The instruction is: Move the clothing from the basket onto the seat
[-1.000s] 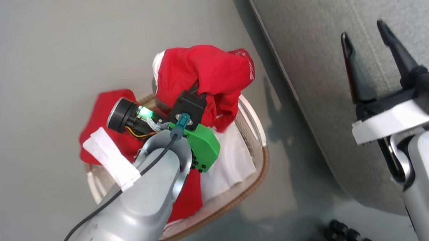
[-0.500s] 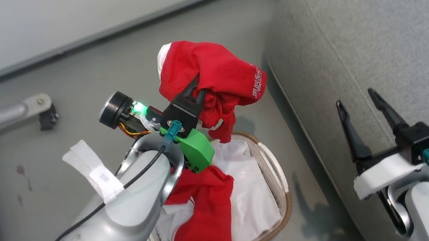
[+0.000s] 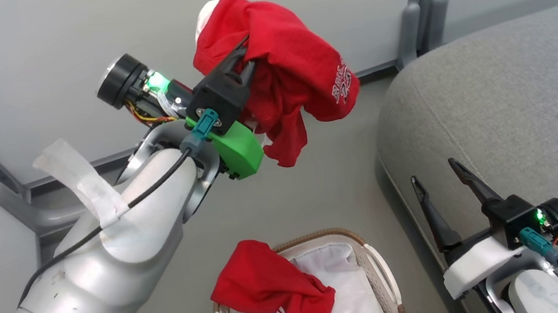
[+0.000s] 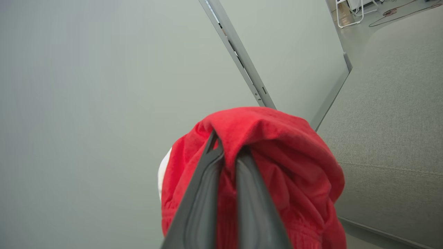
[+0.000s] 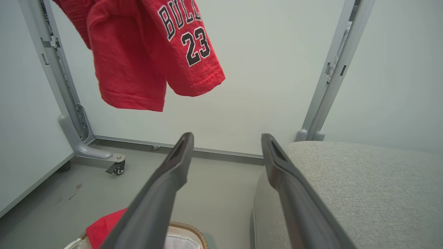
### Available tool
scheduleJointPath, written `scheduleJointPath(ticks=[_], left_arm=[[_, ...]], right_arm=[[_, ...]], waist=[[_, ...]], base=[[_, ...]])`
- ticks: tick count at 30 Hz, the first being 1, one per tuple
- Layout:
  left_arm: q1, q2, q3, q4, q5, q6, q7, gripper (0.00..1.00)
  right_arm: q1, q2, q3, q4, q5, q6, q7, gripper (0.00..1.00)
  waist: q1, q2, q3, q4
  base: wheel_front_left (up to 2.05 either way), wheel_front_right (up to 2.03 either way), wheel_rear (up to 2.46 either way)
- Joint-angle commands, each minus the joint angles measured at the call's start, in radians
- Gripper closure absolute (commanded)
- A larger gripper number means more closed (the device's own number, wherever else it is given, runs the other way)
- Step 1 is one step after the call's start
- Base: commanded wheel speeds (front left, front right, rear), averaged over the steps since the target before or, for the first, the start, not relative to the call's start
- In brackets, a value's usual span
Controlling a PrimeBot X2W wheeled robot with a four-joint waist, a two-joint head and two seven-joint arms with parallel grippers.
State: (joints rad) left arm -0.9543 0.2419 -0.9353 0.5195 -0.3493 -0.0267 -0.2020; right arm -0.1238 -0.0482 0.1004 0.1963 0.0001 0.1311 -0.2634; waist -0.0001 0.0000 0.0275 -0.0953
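1. Jersey [image 3: 293, 57] hung pinched tight between the fingers of left gripper [image 3: 243, 56], high above basket [image 3: 380, 272].
2. Second red garment [image 3: 268, 282] lay draped over basket's rim.
3. Right gripper [image 3: 433, 171], fingers apart and empty, hovered right of basket, by sofa [image 3: 520, 108].

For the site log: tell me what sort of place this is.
Probably a test room staged as a home: partition panels on castered metal feet, a grey sofa, a laundry basket on the floor.

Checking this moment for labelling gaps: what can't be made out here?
Head view: near end of the basket, cut by bottom edge.
Head view: lower part of the second red garment, same edge.
Left wrist view: fingertips of the left pincer, buried in the held red garment.
Right wrist view: that garment's lettering, cropped by the top edge.
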Motion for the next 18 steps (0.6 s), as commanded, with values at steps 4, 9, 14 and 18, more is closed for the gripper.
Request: scheduleJointPath(ticks=[4,9,14,18], left_arm=[[-0.030,0.014,-0.001,-0.051,0.006,-0.006,0.021,1.00],[-0.030,0.015,-0.009,-0.111,-0.004,-0.004,0.042,1.00],[-0.003,0.018,-0.024,-0.156,-0.017,-0.008,0.076,1.00],[0.005,0.018,-0.035,-0.182,-0.023,-0.010,0.097,1.00]], right_arm=[[-0.029,-0.004,0.024,0.015,-0.011,-0.001,-0.002,0.00],[-0.078,-0.004,0.055,0.049,-0.024,-0.001,-0.002,0.00],[-0.134,-0.004,0.111,0.054,-0.027,-0.001,-0.002,0.00],[-0.177,-0.004,0.154,0.041,-0.017,-0.001,-0.002,0.00]], waist=[[0.0001,0.0000,-0.044,0.041],[0.0001,0.0000,-0.048,0.056],[0.0001,0.0000,-0.052,0.071],[0.0001,0.0000,-0.055,0.079]], base=[[0.00,0.00,0.00],[0.00,0.00,0.00],[0.00,0.00,0.00],[0.00,0.00,0.00]])
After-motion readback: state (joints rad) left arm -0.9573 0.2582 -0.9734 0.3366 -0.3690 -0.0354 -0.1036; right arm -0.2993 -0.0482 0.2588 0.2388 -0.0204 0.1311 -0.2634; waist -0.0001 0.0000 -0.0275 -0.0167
